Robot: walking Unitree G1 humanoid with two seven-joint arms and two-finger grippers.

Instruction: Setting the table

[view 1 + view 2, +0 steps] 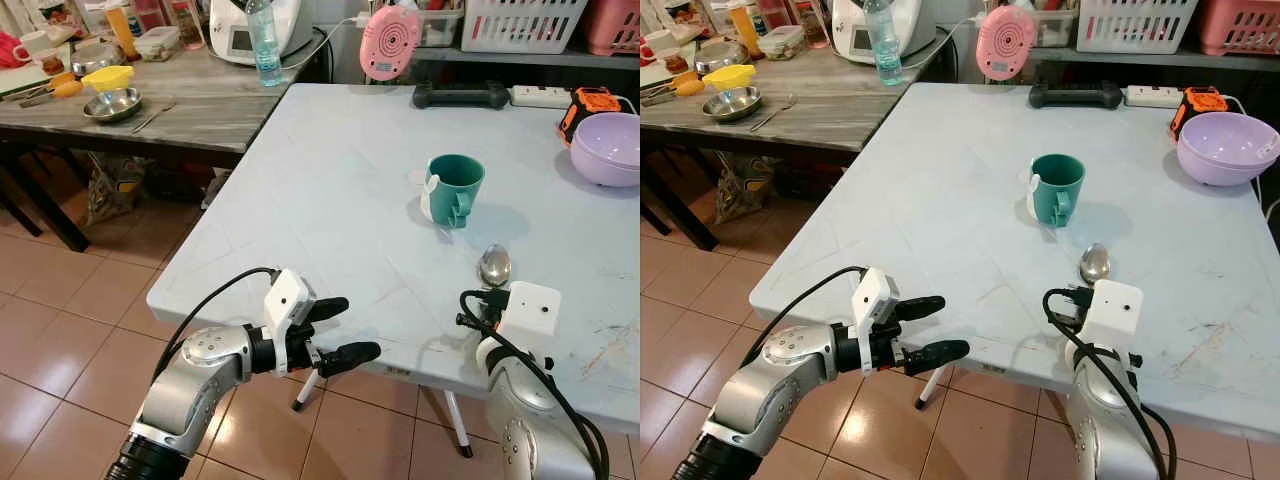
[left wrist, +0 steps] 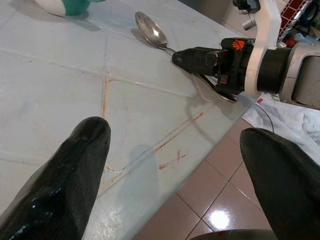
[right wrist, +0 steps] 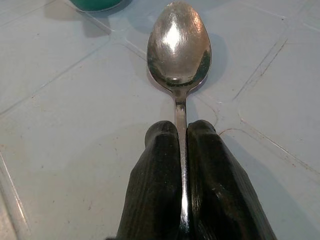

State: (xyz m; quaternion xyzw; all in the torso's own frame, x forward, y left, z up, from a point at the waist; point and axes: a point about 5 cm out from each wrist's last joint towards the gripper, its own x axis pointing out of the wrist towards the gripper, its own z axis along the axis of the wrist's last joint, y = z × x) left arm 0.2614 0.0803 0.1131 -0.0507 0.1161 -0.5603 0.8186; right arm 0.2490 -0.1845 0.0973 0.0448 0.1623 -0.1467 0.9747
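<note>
A home kitchen or dining corner: beyond the left gripper [image 1: 340, 330], a wooden table [image 1: 200, 110] crowded with dishes, tiled floor [image 1: 70, 320] beneath.

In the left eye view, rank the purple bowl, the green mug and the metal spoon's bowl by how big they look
1. Lilac plastic bowl, though cut off at the picture's edge.
2. Teal ceramic mug.
3. Shiny metal spoon, held by the right gripper.

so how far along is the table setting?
Done: a green mug stands on the white table. In hand: the right gripper is shut on a spoon, its bowl near the mug by the front edge. Left: the spoon is not yet released, the purple bowl sits at the far right edge, and the left gripper hovers open off the table's front edge.
</note>
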